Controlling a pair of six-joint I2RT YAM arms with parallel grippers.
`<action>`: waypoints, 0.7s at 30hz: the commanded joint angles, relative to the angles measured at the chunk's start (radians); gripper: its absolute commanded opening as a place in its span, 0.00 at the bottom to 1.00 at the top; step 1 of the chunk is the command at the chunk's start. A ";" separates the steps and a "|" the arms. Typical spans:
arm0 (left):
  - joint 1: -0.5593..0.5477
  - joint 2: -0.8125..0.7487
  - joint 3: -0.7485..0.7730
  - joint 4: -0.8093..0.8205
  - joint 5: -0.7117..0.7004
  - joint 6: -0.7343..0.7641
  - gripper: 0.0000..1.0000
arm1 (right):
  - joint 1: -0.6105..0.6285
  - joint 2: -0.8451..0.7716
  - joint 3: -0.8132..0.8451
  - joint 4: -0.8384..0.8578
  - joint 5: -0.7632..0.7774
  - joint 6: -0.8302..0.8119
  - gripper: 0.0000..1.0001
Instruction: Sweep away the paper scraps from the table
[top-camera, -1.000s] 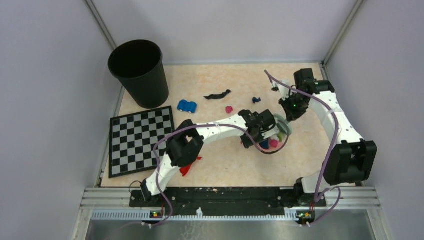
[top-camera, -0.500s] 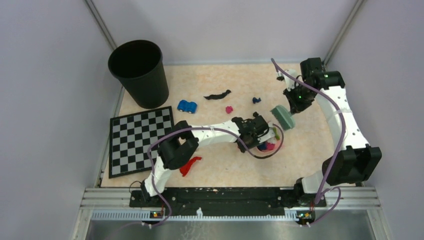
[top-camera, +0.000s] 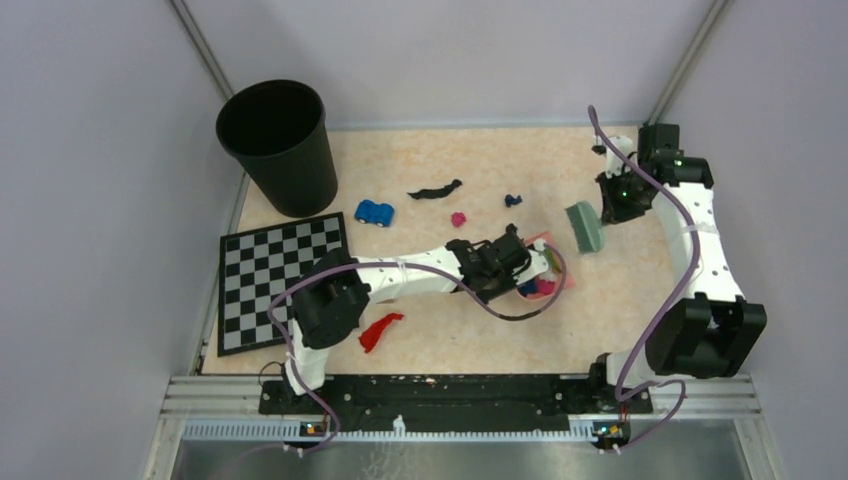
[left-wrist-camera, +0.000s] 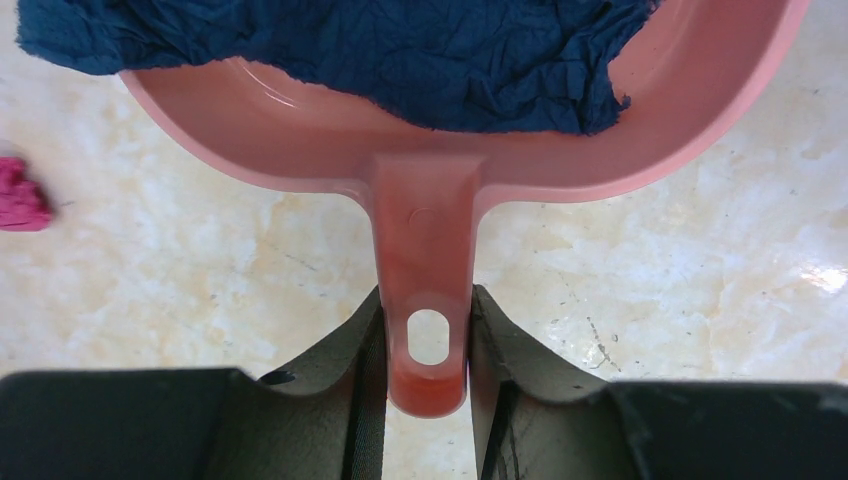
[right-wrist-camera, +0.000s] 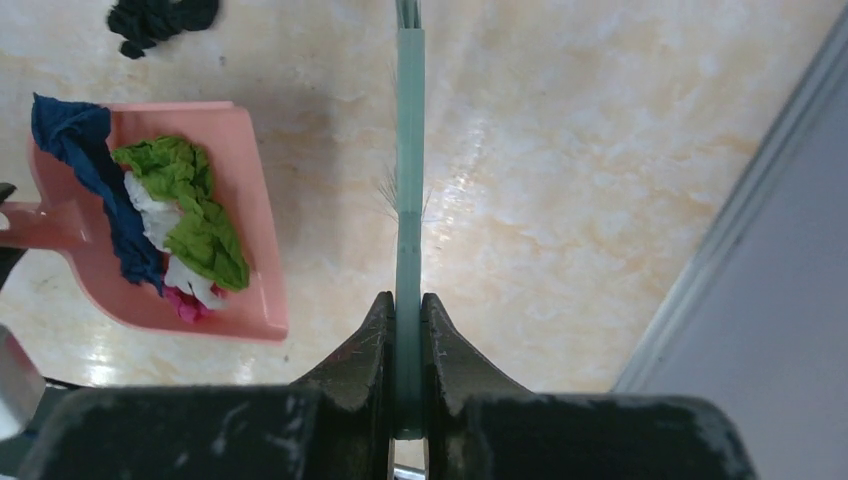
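Note:
My left gripper (top-camera: 505, 262) (left-wrist-camera: 427, 322) is shut on the handle of the pink dustpan (top-camera: 551, 270) (left-wrist-camera: 425, 230), which rests on the table (top-camera: 480, 150). Dark blue (left-wrist-camera: 400, 50), green (right-wrist-camera: 190, 200), white and magenta paper scraps lie in the pan (right-wrist-camera: 255, 230). My right gripper (top-camera: 612, 203) (right-wrist-camera: 408, 312) is shut on the green brush (top-camera: 584, 227) (right-wrist-camera: 409, 150), held just right of the pan. Loose on the table are a black strip (top-camera: 435, 190), a magenta bit (top-camera: 459, 219), a dark blue bit (top-camera: 513, 200) and a red scrap (top-camera: 380, 330).
A black bin (top-camera: 278, 145) stands at the back left. A chequered board (top-camera: 280, 280) lies at the left, with a blue toy car (top-camera: 374, 212) beside it. Grey walls close in the table on three sides, and a wall rail (right-wrist-camera: 740, 210) runs close to the right gripper.
The right arm has carried the brush to the right, away from the dustpan. The left arm has kept the dustpan about where it was.

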 joint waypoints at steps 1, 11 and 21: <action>0.000 -0.098 0.011 0.026 -0.041 -0.004 0.00 | 0.004 -0.091 -0.098 0.190 -0.119 0.152 0.00; 0.020 -0.180 -0.052 -0.024 -0.072 -0.028 0.00 | 0.004 -0.145 -0.212 0.397 -0.111 0.304 0.00; 0.093 -0.288 -0.123 -0.070 -0.050 -0.075 0.00 | -0.037 -0.155 -0.368 0.641 -0.134 0.393 0.00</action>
